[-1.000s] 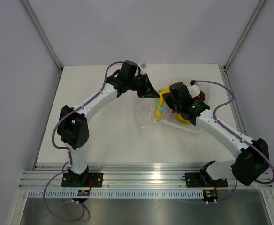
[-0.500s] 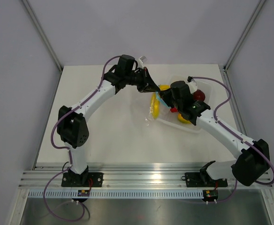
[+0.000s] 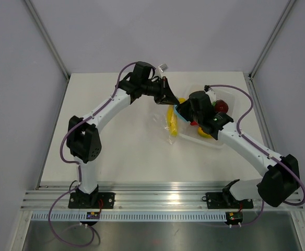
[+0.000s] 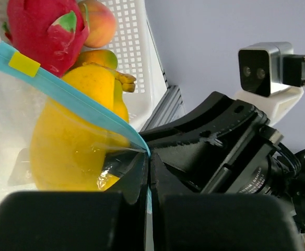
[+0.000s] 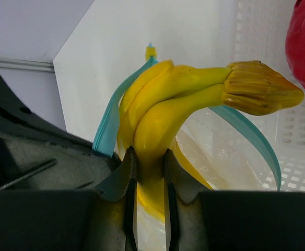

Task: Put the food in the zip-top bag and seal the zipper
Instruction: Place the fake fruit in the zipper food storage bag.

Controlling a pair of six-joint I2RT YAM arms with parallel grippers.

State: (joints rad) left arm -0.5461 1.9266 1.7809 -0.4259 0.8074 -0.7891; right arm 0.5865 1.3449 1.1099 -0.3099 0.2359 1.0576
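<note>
The banana sat partly in the bag, stem end out. The tray was on the table, back R side, just R of bag, w/ peach & red fruit in it.

The zip-top bag, earlier spread wide below the left gripper, has drawn into a narrow fold under it, and the banana bunch pinched by the right gripper has shifted closer beneath the left gripper, lying straighter.

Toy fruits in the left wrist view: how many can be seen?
4: the banana bunch partly inside the bag, and the red dragon fruit, the peach and an orange-yellow fruit in the white tray. Others may be hidden behind them.
</note>
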